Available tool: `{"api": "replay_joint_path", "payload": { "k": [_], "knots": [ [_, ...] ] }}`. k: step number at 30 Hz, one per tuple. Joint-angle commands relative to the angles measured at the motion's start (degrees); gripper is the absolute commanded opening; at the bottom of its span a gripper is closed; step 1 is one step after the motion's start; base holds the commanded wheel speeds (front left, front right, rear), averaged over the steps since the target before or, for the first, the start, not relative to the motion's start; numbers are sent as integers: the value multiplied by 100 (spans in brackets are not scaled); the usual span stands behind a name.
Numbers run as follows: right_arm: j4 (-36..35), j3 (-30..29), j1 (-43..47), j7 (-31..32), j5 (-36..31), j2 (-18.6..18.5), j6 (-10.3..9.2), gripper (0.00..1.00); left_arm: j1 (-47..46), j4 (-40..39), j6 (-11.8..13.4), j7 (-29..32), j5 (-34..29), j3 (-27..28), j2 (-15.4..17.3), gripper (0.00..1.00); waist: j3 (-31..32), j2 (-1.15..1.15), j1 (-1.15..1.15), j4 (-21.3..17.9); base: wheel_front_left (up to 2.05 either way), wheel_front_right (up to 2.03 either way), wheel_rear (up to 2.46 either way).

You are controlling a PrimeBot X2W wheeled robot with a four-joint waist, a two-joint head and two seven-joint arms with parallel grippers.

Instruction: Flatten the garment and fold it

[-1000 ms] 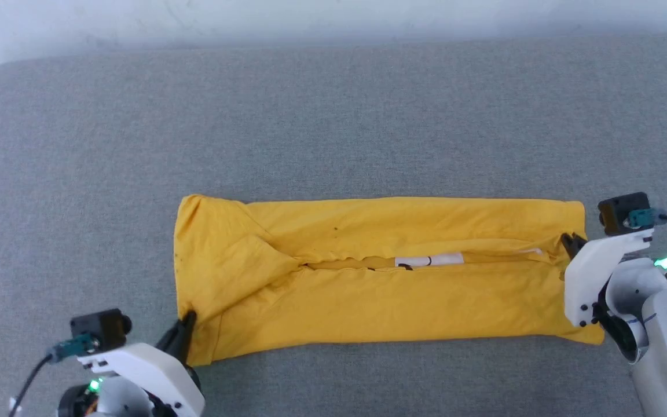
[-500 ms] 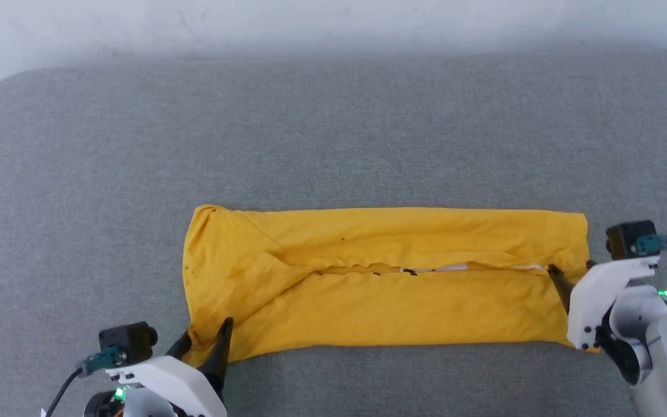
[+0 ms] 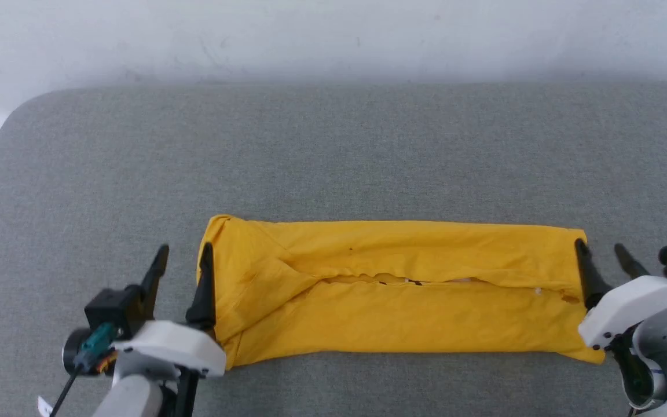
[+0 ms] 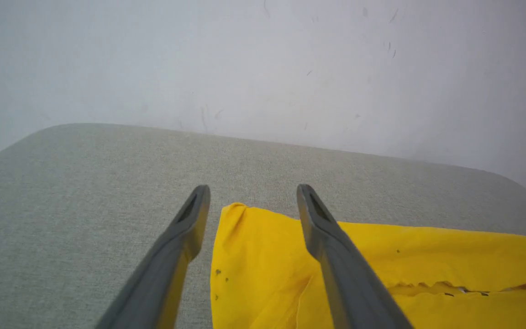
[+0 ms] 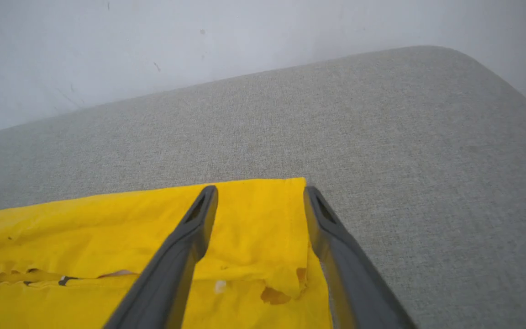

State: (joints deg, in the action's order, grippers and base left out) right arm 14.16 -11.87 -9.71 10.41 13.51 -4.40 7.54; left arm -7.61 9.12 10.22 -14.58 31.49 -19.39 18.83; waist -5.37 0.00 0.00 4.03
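Garment [image 3: 403, 301] is down flat on the grey bench [image 3: 333, 150], a long mustard-yellow band running left to right, toward the near side. Two long flaps meet along a slit down its middle, and slivers of white and black print peek through the gap. The left end is creased on the diagonal and a bit bunched; the right end is squarer, with a small ragged notch by the slit.

Left claw [image 3: 185, 250] sits at the left end, spread wide and gripping nothing. One finger is out over bare bench, the other right at the cloth's left edge.

Right claw [image 3: 600, 246] mirrors it at the right end, also wide open and empty. Its inner finger is over the yellow cloth, its outer finger over bench just past the edge. No tip presses the fabric; both claws are up above it.

White wall [image 3: 333, 35] runs behind the far side.
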Motion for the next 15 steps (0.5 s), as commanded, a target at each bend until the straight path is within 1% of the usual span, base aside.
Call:
{"api": "replay_joint_path", "payload": {
  "k": [1, 4, 7, 11, 15],
  "knots": [
    [-57, -55, 48, -55, -27, 37, -5, 100, -119, 19, 33, -29, -107, 50, -42, 100, 5, 0, 0, 3, 0, 0, 0],
    [-124, -291, -20, -159, -69, 120, -5, 100, -287, -169, -19, -38, -589, 299, -178, 100, -9, 0, 0, -14, 0, 0, 0],
    [21, -495, -203, -201, -1, 146, -5, 100, -335, -293, -142, -39, -1043, 576, -315, 100, -36, 0, 0, -41, 0, 0, 0],
    [619, -726, -513, -62, 109, 150, -5, 100, -280, -296, -334, -40, -1355, 967, -592, 100, -77, 0, 0, -70, 0, 0, 0],
    [1376, -942, -849, 410, 3, 151, -5, 100, -207, -221, -577, -40, -1576, 1258, -836, 100, -125, 0, 0, -65, 0, 0, 0]
  ]
}}
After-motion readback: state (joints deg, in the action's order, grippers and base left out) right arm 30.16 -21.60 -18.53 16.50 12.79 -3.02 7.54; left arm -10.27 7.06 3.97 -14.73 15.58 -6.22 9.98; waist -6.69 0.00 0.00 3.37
